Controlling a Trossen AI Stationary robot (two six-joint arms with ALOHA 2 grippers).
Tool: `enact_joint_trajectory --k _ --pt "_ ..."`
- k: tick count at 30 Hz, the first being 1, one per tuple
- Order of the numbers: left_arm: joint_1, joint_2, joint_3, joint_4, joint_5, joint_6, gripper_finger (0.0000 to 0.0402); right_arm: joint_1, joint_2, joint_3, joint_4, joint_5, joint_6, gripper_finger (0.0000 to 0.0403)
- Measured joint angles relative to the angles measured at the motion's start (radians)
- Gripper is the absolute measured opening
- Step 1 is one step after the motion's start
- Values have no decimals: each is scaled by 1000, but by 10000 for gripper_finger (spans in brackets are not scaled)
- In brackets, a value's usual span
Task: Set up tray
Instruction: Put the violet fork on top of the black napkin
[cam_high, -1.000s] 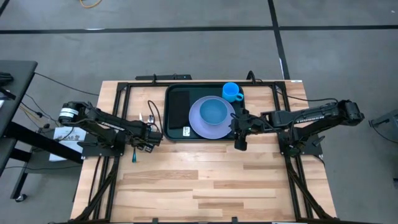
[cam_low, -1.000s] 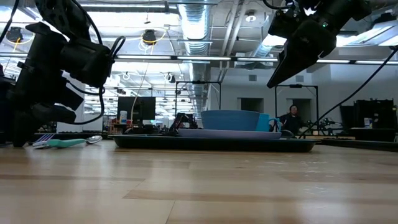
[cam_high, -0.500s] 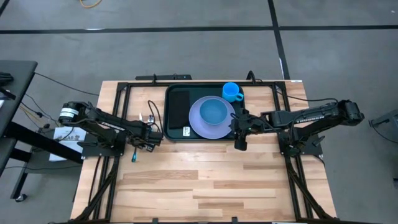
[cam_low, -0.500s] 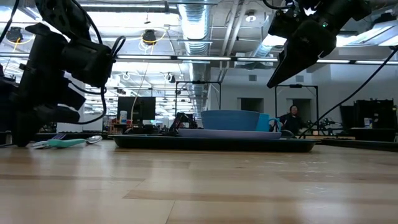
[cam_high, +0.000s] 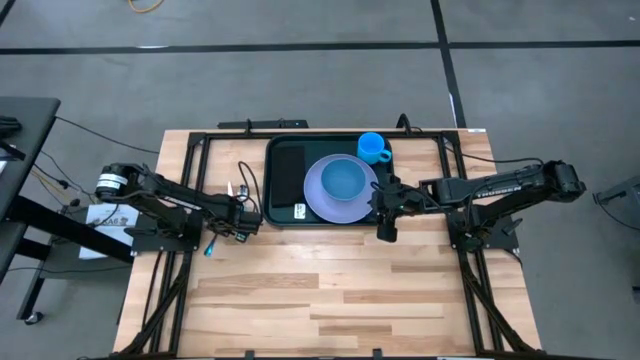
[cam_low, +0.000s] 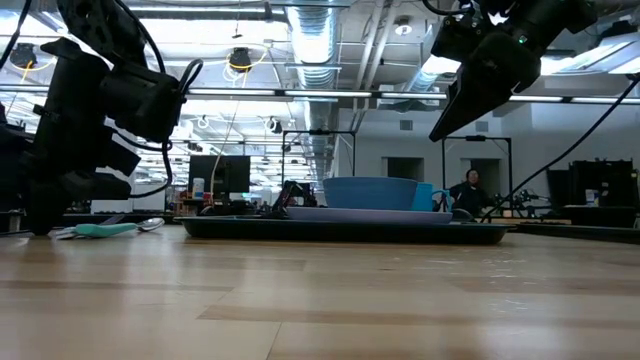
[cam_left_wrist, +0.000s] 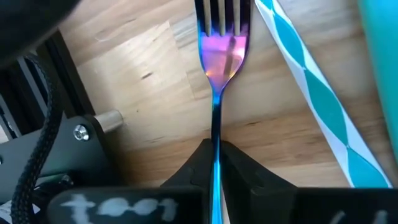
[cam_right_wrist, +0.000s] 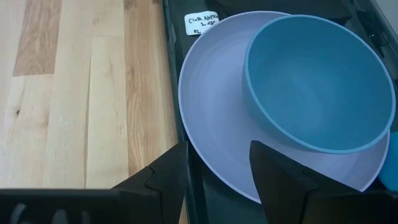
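Left gripper (cam_left_wrist: 214, 163) pinched on fork (cam_left_wrist: 219, 56) handle: thin, stiff, likely slippery. Right gripper (cam_right_wrist: 217, 163) spread beside tray (cam_high: 284, 222).

I get even, bright overhead light in the high view, with soft shadows. In the low view, ceiling lamps (cam_low: 240, 58) glare at the upper left and the arms read as dark silhouettes. In the left wrist view the fork (cam_left_wrist: 217, 56) shines pink-violet, and the foreground blurs.
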Motion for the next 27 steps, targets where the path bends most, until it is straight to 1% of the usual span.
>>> enact_joint_trajectory --k 9,11,22,27 --pt "0 1 7 -53 -22 -32 2 0 0 0 7 0 -8 164" --pt "-1 4 16 -86 -56 -34 2 0 0 0 10 0 -10 164" --pt "-6 1 134 -245 -50 -13 2 0 0 0 18 0 -18 164" --pt "-6 1 225 -317 -65 11 2 0 0 0 19 0 -18 164"
